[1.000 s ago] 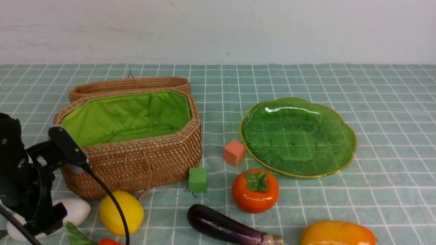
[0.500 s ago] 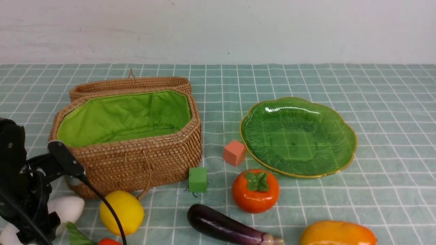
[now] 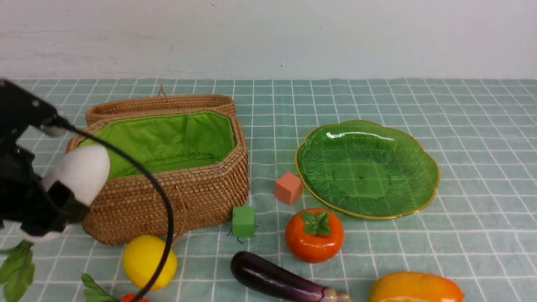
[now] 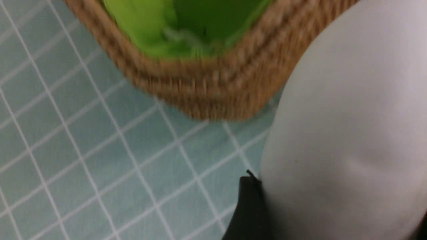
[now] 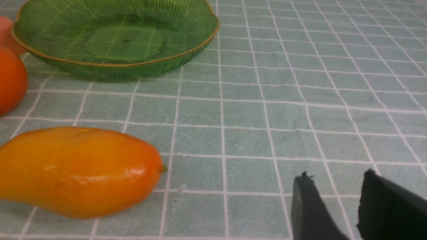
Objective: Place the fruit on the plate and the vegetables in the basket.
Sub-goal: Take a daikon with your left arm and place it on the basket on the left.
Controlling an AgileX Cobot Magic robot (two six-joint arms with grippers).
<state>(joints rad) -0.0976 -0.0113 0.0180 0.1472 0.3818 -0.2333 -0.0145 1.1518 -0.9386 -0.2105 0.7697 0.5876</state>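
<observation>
Bright, even light; glare on the plate [image 3: 335, 135], basket [image 4: 206, 96] blurred in left wrist view.

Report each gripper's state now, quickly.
Left gripper: closed on the long smooth white vegetable.
Right gripper: open, holding nothing.

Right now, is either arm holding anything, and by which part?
The left gripper holds the white vegetable, clamped near its middle, with the rounded end pointing up by the basket. The right gripper holds nothing; its jaws stand apart.
</observation>
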